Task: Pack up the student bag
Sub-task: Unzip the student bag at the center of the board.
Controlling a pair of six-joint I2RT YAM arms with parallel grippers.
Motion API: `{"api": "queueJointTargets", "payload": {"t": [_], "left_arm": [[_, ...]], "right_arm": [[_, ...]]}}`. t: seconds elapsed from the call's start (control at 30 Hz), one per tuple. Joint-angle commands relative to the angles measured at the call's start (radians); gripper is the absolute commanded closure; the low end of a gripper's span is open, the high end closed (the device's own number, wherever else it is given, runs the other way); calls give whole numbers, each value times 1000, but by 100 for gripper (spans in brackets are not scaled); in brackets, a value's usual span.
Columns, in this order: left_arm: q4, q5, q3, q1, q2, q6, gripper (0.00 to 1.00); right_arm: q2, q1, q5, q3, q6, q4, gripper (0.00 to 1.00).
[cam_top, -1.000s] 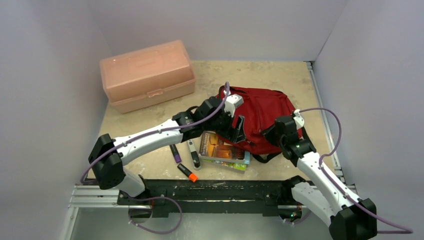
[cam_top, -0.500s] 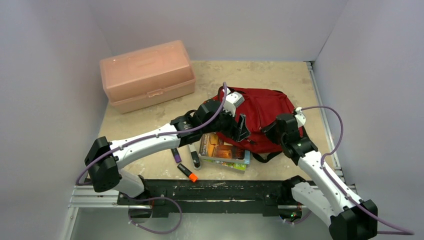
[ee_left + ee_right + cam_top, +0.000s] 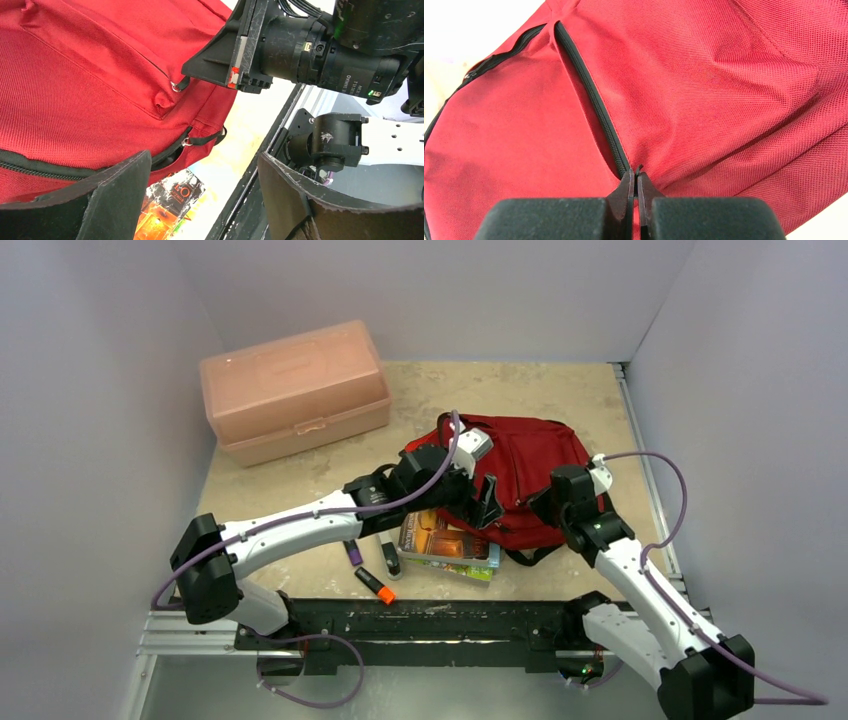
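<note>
Nearest my bases an orange-capped marker [image 3: 375, 587] lies on the mottled beige table [image 3: 560, 390], with a purple-capped pen [image 3: 352, 552] and a black-and-white pen [image 3: 388, 558] just beyond it. Beside them is a glossy orange book [image 3: 448, 545]. Its pale cover lettering is too small for me to read. None of these has shifted in the last second.

My left pincer [image 3: 204, 155] has eased slightly rightward since a second ago. It hangs released, its dull black jaws wide and grasping nothing, over the near edge of the student bag [image 3: 724, 90].

The bag is soft, dark red woven cloth with black zipper lines. It lies right of centre between my two wrists, its near edge against the book.

My right pincer [image 3: 635, 176], a little apart a moment ago, is now clenched flat at the end of one zipper line. It appears to pinch the thin black pull tab [image 3: 182, 82] there.

Far left, well apart from the bag, sits a rigid pale pink plastic box [image 3: 295, 390], rectangular with its lid down.
</note>
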Motion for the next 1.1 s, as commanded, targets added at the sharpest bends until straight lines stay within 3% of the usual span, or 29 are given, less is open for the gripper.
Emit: {"api": "queueJointTargets", "payload": {"t": [0.0, 0.1, 0.2, 0.43, 0.7, 0.97, 1.07], "left_arm": [[54, -39, 19, -29, 1, 49, 21], [94, -96, 8, -60, 10, 77, 17], [298, -174, -74, -95, 34, 128, 17], [729, -232, -212, -120, 158, 220, 26], [686, -309, -127, -120, 315, 209, 36], [627, -365, -79, -120, 400, 193, 37], [596, -381, -58, -120, 423, 203, 50]], "right_arm": [[18, 1, 48, 34, -4, 49, 100], [30, 1, 59, 30, -19, 88, 100], [33, 1, 53, 33, -39, 134, 100], [21, 1, 1, 53, -27, 142, 100], [-12, 0, 11, 72, -22, 88, 100], [3, 1, -16, 104, -29, 81, 100], [9, 1, -26, 115, -30, 79, 100]]}}
